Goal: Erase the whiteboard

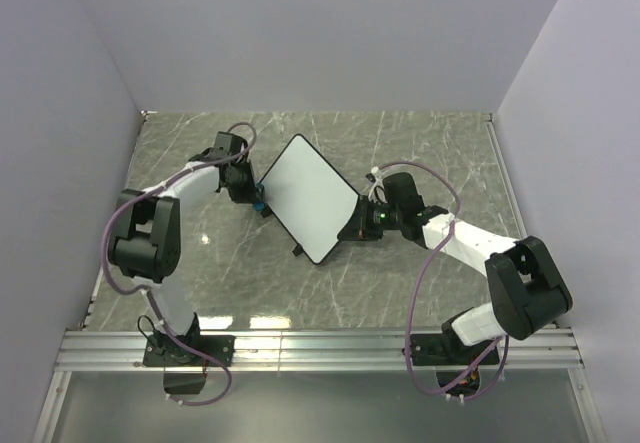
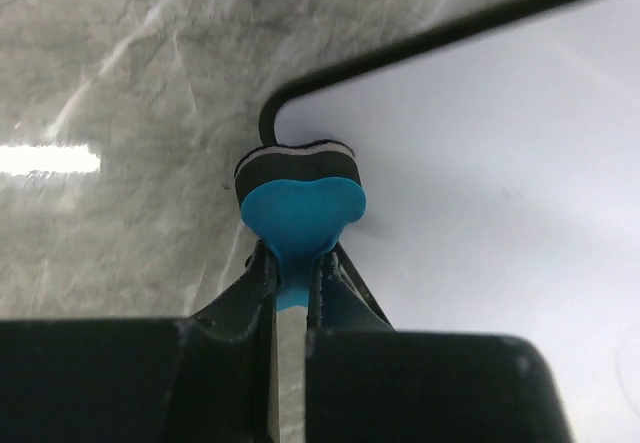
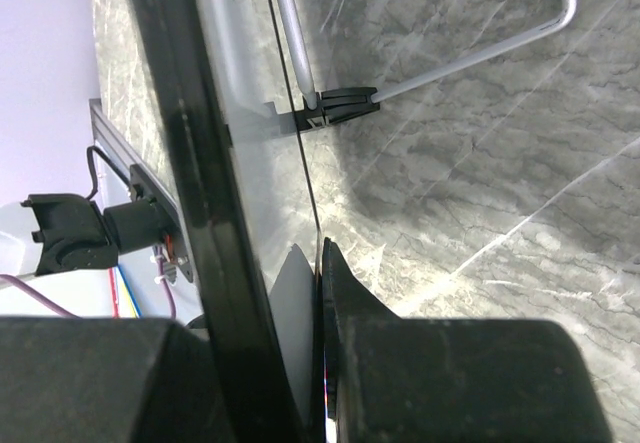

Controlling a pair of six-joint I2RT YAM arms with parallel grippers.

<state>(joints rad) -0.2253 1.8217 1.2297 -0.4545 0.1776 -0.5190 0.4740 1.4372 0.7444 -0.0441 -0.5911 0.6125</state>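
While the left gripper (image 2: 293, 268) is closed narrowly on the blue eraser (image 2: 300, 208), the eraser's dark felt face straddles the whiteboard's rim at a rounded corner. Seen from above, the whiteboard sits near the centre of the marble table (image 1: 200, 273), turned diamond-wise, with the left gripper at its 9 o'clock edge. The right gripper (image 1: 358, 225) is clamped on the whiteboard's rim at 4 o'clock. The writing face is plain white. The whiteboard is raised off the table.
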